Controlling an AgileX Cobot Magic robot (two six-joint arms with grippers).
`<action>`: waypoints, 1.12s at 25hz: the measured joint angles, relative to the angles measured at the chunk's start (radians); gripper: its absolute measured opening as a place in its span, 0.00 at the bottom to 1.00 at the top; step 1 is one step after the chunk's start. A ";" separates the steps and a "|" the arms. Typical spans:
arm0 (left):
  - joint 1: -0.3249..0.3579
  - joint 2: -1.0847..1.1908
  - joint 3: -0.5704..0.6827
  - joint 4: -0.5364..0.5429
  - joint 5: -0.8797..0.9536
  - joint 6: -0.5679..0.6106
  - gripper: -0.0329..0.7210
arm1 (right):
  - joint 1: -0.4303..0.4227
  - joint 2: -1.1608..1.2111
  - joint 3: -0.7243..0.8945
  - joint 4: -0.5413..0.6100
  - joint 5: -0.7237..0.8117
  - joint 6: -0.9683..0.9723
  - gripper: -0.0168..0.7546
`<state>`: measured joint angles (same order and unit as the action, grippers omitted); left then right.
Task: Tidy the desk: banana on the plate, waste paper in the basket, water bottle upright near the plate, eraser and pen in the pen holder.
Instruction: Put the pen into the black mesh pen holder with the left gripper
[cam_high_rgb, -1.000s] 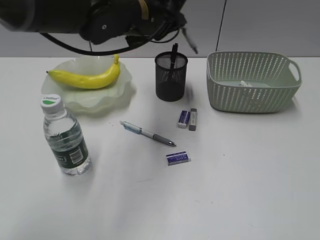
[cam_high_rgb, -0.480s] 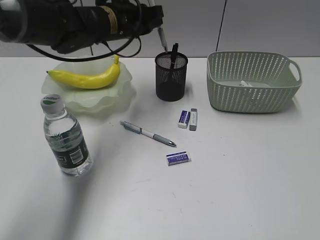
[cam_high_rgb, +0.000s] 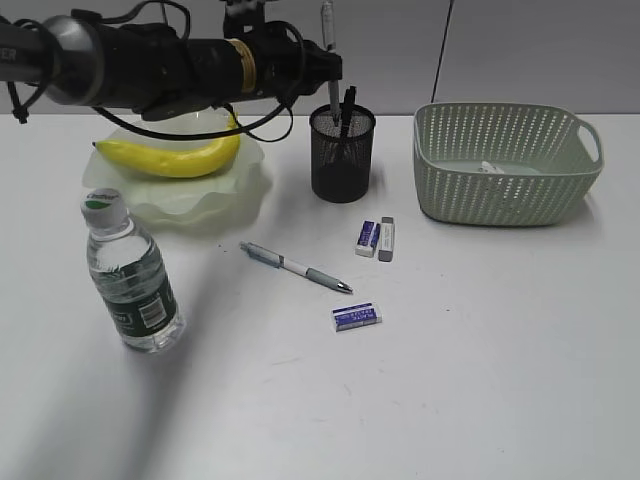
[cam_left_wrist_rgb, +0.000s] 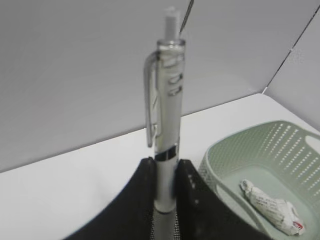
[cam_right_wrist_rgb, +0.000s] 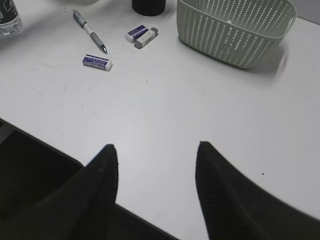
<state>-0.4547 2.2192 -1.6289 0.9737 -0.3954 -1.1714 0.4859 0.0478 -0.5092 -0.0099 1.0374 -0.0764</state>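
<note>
Left end effector (cam_left_wrist_rgb: 165, 192) clamped on silver pen (cam_left_wrist_rgb: 166, 125), held upright directly above pen holder (cam_high_rgb: 342, 154). Right end effector (cam_right_wrist_rgb: 156, 165) apart, empty, well clear of pen holder.

Done: banana (cam_high_rgb: 175, 155) on plate (cam_high_rgb: 215, 195); waste paper (cam_left_wrist_rgb: 272, 206) in basket (cam_high_rgb: 505, 165); bottle (cam_high_rgb: 130, 275) upright near plate.

Left: blue pen (cam_high_rgb: 295, 266) and three erasers (cam_high_rgb: 375, 237) on surface (cam_high_rgb: 450, 380) in front of pen holder.

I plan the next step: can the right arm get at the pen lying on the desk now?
Probably yes: the right gripper has its jaws open and empty, and bare desk lies between it and the pen.
</note>
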 joint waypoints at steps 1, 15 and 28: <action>0.000 0.008 -0.007 0.004 0.008 0.001 0.16 | 0.000 0.000 0.000 0.000 0.000 0.000 0.55; -0.034 0.042 -0.016 0.091 0.096 0.005 0.20 | 0.000 0.000 0.000 0.000 0.000 0.000 0.55; -0.046 -0.057 -0.015 0.091 0.201 0.005 0.55 | 0.000 0.000 0.000 0.000 0.000 0.000 0.55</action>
<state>-0.5004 2.1618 -1.6440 1.0651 -0.1945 -1.1665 0.4859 0.0478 -0.5092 -0.0099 1.0374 -0.0764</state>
